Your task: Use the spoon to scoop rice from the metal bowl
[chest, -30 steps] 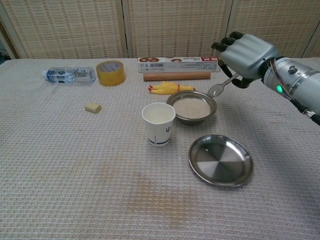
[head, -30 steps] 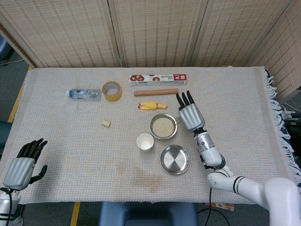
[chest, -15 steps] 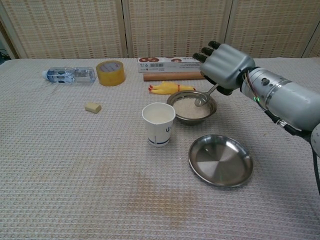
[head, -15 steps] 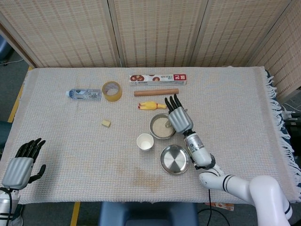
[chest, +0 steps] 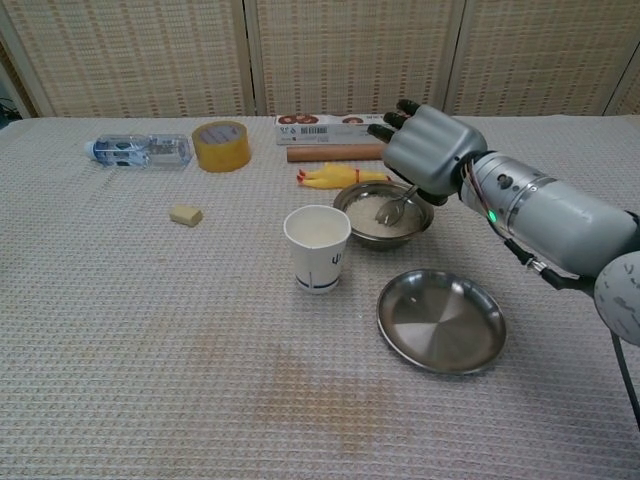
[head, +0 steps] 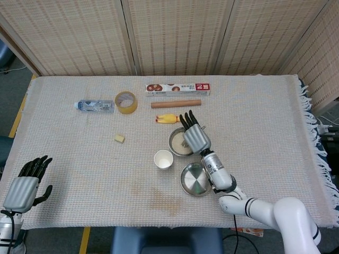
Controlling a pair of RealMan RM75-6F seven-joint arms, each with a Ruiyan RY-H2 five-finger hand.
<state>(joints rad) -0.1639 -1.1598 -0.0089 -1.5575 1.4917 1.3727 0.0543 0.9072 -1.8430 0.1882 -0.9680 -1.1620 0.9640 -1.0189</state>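
Chest view: right hand (chest: 428, 150) grips spoon (chest: 392, 207), tip seemingly in metal bowl (chest: 384, 216) rice.

The right hand (chest: 432, 150) has a smooth silver-grey shell across its back and black fingers (chest: 385, 124) ending in dark tips. Behind it, the wrist narrows into a pale grey cylindrical forearm (chest: 560, 225) with thin coloured wires showing at the joint, a small green light just behind the wrist and a black cable running along its underside, before it widens into a rounded white elbow housing. The left hand (head: 24, 185) shows the same silver-grey back and black fingers.
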